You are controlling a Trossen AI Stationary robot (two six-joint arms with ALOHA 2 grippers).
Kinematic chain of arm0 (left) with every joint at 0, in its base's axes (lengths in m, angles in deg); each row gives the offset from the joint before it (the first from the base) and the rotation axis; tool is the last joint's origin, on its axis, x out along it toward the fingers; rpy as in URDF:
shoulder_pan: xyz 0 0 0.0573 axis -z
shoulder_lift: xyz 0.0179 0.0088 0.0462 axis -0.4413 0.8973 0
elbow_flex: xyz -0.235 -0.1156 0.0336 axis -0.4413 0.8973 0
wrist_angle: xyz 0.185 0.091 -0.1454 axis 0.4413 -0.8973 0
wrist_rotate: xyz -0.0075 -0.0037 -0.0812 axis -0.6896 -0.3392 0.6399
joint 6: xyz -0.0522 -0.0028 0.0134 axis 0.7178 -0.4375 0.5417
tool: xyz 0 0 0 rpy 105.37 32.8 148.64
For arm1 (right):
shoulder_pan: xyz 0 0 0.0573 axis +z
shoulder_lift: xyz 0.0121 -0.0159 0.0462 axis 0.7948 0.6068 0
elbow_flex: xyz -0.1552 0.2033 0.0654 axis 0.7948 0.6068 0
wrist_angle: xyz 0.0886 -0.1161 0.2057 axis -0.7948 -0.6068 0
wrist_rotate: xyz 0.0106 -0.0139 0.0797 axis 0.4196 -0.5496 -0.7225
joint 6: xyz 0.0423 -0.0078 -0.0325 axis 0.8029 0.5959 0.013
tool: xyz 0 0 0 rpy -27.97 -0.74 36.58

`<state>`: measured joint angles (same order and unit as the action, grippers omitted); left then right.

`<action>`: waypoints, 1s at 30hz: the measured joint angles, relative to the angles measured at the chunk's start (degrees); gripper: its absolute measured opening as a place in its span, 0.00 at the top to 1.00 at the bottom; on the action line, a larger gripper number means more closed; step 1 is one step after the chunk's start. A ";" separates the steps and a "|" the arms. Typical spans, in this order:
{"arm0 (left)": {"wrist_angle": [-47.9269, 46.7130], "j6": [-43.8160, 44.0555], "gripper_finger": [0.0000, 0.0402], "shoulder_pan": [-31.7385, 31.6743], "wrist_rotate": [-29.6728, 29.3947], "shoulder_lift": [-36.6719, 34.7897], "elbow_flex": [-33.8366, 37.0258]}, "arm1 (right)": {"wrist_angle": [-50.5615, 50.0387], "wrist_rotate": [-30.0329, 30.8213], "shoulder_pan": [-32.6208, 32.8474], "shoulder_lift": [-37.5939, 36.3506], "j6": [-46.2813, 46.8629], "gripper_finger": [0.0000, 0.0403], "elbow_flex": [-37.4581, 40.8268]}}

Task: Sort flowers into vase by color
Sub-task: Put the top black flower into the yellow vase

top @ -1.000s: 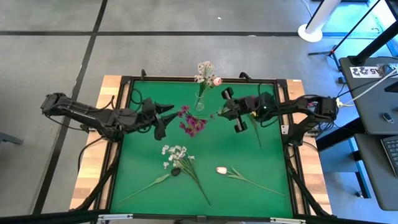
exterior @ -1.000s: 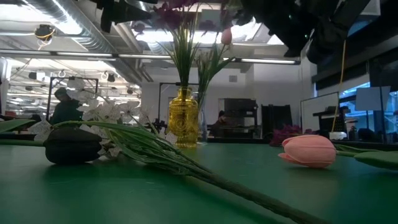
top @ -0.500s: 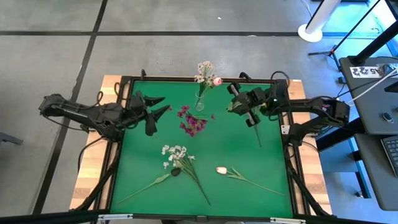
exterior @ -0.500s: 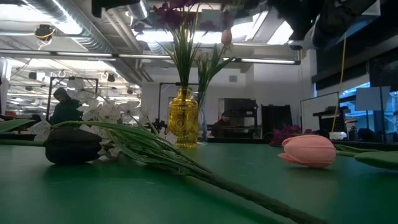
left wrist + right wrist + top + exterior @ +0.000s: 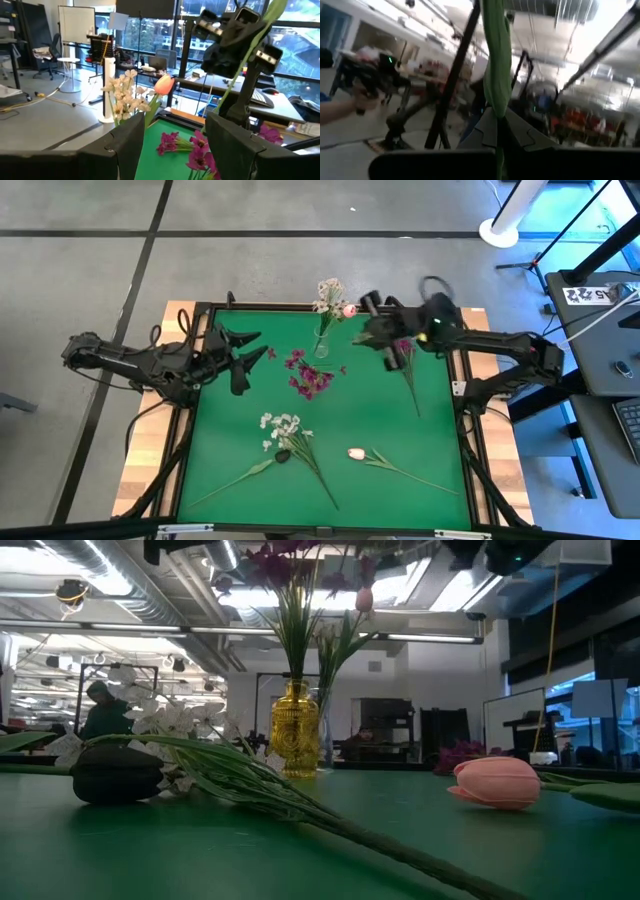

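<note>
A clear glass vase [image 5: 295,730] stands at the far middle of the green table [image 5: 230,450]. It holds a white spray [image 5: 328,292] and a pink bud [image 5: 349,310]; magenta blossoms [image 5: 310,375] stand in a yellow vase on its near side. A white spray [image 5: 285,428] and a pink tulip [image 5: 357,453] lie near the front. My right gripper [image 5: 368,330] hangs high, just right of the vase, shut on a green flower stem whose blossom is hidden. Below its arm show a magenta blossom [image 5: 403,345] and a stem [image 5: 412,390]. My left gripper [image 5: 266,345] stands open left of the vase. My right gripper pinches the green stem [image 5: 496,95] between its two shut fingers. The fingers reach from the table's right, tipped a little upward, and lie across the stem. The stem slants steeply through the gripper [image 5: 250,45], high above the table. Whether its lower end touches the table is hidden.
A small dark lump [image 5: 115,775] lies on the table by the white spray's stem [image 5: 300,805]. The raised frame rail [image 5: 320,307] runs along the far edge. People and desks show in the room beyond the table.
My right gripper has risen with the stem, tipped its fingers upward, and now shows closer to the far edge, beside the vase. My left gripper has drawn back from the magenta blossoms toward the table's left edge and has stayed open.
</note>
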<state>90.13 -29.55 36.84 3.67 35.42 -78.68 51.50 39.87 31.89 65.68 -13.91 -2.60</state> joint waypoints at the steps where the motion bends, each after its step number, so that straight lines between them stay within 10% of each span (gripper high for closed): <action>1: 0.10 -0.30 0.49 0.00 0.00 0.00 0.00 | -1.20 -0.15 -0.35 1.16 -0.58 0.99 -1.11; 30: -5.61 1.60 0.49 0.00 0.04 0.00 0.00 | 14.13 -6.70 -1.91 21.19 15.98 0.99 -5.31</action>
<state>84.52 -27.95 36.85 3.71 35.42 -78.68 65.62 33.16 29.98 86.88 2.07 -7.92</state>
